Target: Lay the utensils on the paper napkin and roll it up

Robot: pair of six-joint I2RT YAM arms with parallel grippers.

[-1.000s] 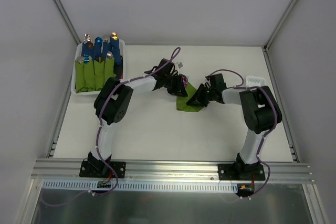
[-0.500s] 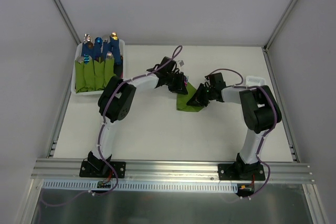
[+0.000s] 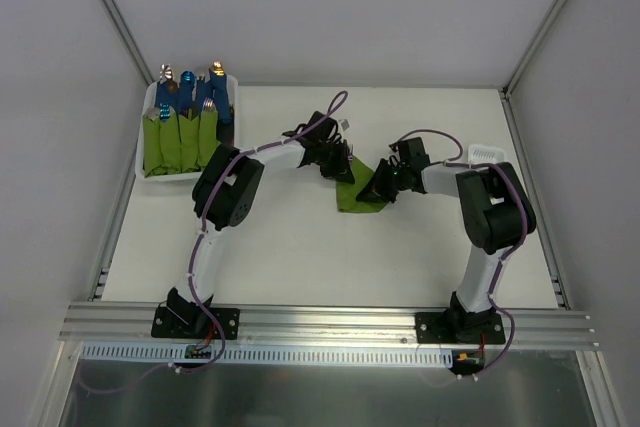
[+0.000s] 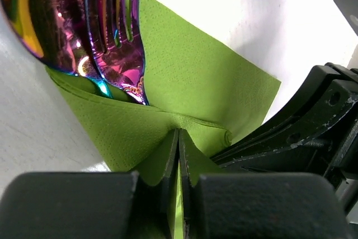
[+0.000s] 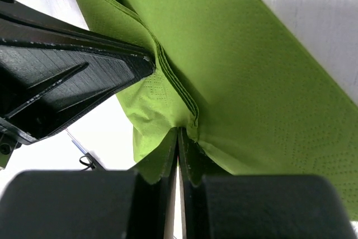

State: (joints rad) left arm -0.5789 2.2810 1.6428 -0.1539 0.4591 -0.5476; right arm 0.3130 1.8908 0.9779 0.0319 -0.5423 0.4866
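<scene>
The olive-green paper napkin [image 3: 362, 192] lies mid-table, partly folded over. The utensils [image 4: 106, 32], a shiny reddish-purple spoon and fork, lie on it with their heads showing in the left wrist view; the fold covers their handles. My left gripper [image 3: 343, 169] is shut on the napkin's folded edge [image 4: 168, 121] at its far left side. My right gripper [image 3: 378, 187] is shut on the same folded edge [image 5: 168, 99] from the right. The two grippers meet almost tip to tip over the napkin.
A white tray [image 3: 143, 152] at the back left holds several green rolled bundles [image 3: 180, 137] with blue ones behind them. A small white rack [image 3: 484, 152] sits at the right edge behind the right arm.
My left arm has swung its elbow right and the left gripper has shifted slightly toward the napkin. The napkin looks unchanged. The right gripper has barely moved.
</scene>
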